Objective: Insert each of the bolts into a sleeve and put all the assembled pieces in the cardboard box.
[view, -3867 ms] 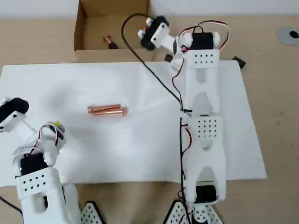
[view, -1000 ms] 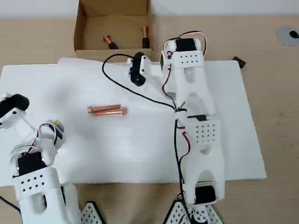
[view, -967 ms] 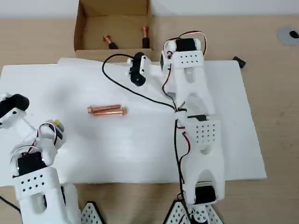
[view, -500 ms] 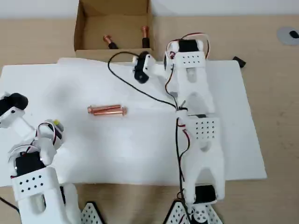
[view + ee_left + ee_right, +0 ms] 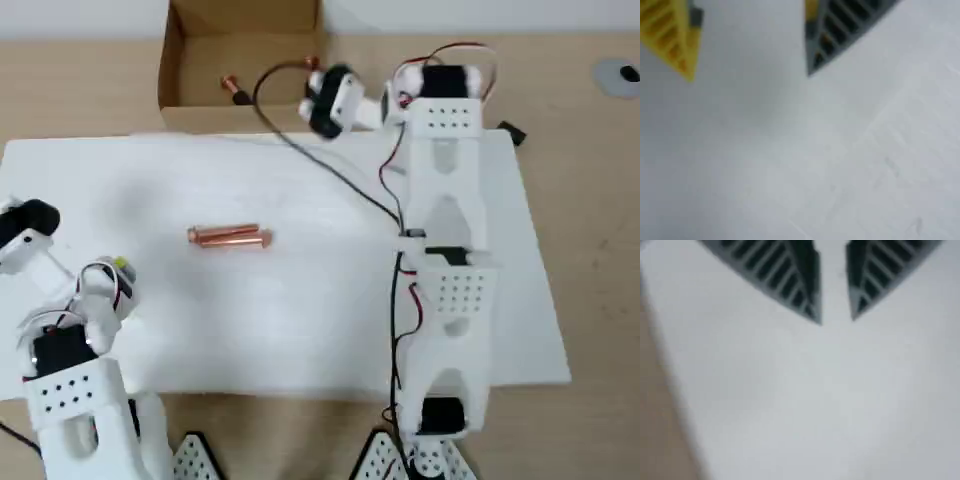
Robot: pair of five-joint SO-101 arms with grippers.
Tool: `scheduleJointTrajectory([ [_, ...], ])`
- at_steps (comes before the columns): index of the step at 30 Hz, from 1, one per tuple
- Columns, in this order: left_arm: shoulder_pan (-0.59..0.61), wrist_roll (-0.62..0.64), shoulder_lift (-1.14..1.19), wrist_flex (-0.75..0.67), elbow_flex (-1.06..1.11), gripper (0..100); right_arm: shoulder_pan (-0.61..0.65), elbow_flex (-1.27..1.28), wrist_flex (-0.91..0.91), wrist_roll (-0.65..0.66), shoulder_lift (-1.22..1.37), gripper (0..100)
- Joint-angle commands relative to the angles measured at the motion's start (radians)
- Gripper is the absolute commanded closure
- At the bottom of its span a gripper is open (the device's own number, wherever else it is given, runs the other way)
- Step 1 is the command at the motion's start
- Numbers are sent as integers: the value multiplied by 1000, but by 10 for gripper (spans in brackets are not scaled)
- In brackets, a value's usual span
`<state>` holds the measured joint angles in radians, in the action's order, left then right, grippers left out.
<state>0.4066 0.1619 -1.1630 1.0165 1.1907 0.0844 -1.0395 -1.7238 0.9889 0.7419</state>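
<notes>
**Last loose pair on the sheet: rolling and snagging are the risks**

High view: Two copper pieces (image 5: 228, 236) lie side by side and touching, out on the white sheet (image 5: 300, 330). By the task they should be a bolt and a sleeve, though I cannot tell which is which. The cardboard box (image 5: 180, 105) stands on the tabletop (image 5: 580, 150) just past the sheet's far edge. One assembled piece (image 5: 232, 88) lies inside it, and a second (image 5: 312, 65) is half hidden behind the right arm (image 5: 445, 200). That arm's wrist end is near the box's front wall, and its black cable (image 5: 300, 148) loops over the box's corner. The cable could catch on the cardboard and drag the box if the arm swings away. The left arm (image 5: 65, 385) is well apart from the copper pair.

Left wrist view: The left gripper (image 5: 749, 75) is wide open and empty above bare sheet. Because the rods are round and touching, closing on one could push the other away or lift both at once.

Right wrist view: The right gripper (image 5: 835, 319) is barely parted, with nothing between its fingers, and it hangs over the sheet's edge. It probably needs to open wider before a grasp, or its fingertips may land on a rod and flick it away.
</notes>
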Motion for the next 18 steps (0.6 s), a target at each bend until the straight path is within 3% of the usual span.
scheduleJointTrajectory([
  [1,5,-6,-5,5,-54,839,-22,-47,21,-91,-108,921],
  [5,-9,-5,-5,5,-95,839,-22,-48,-43,-239,-133,921],
  [9,-172,-6,1,5,-132,836,-35,22,-66,-388,-165,924],
  [14,-419,-8,-5,64,-143,840,-41,354,-66,-436,-328,926],
  [18,-477,-9,-5,189,-206,840,-45,696,-66,-430,-688,959],
])
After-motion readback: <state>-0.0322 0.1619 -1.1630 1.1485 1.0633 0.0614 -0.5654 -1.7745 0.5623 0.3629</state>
